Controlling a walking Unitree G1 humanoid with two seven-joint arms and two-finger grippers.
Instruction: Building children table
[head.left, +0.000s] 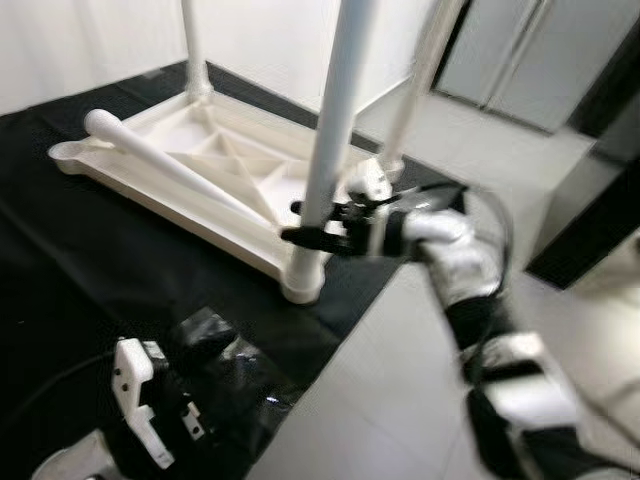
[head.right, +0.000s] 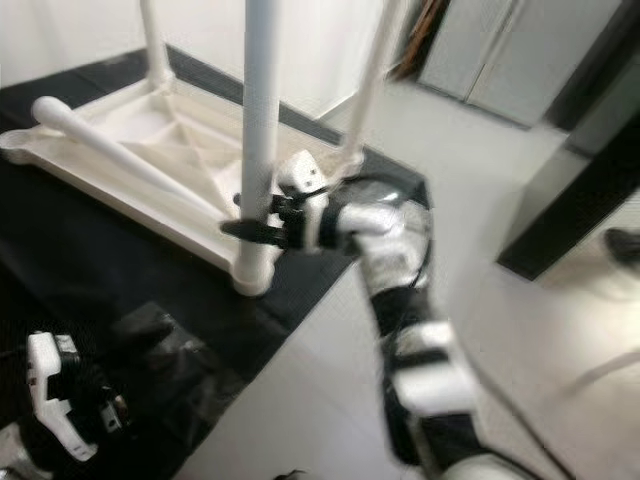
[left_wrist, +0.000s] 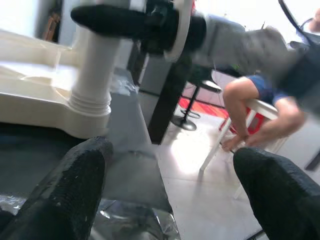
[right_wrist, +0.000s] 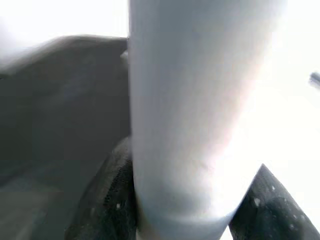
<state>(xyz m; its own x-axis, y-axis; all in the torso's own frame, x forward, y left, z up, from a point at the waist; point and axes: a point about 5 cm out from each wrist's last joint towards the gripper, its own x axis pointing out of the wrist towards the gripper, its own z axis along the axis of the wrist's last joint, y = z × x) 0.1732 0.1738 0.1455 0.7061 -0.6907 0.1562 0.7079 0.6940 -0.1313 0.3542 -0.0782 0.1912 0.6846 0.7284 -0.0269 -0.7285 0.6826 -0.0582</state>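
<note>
Presently, right gripper (head.left: 318, 224) fingers clasp the smooth white upright leg (head.left: 335, 130) of the upturned plastic tabletop (head.left: 190, 165); left gripper (left_wrist: 165, 190) fingers spread wide.

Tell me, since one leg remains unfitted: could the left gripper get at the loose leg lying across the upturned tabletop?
Probably yes: the left gripper hangs open, and nothing blocks the loose leg.

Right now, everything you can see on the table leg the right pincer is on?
The near table leg is a smooth white tube, plastic by its look, upright in a ribbed socket at the near corner of the upturned white tabletop. The right pincer clamps it low down, a black finger on either side. Its top runs out of frame.
</note>
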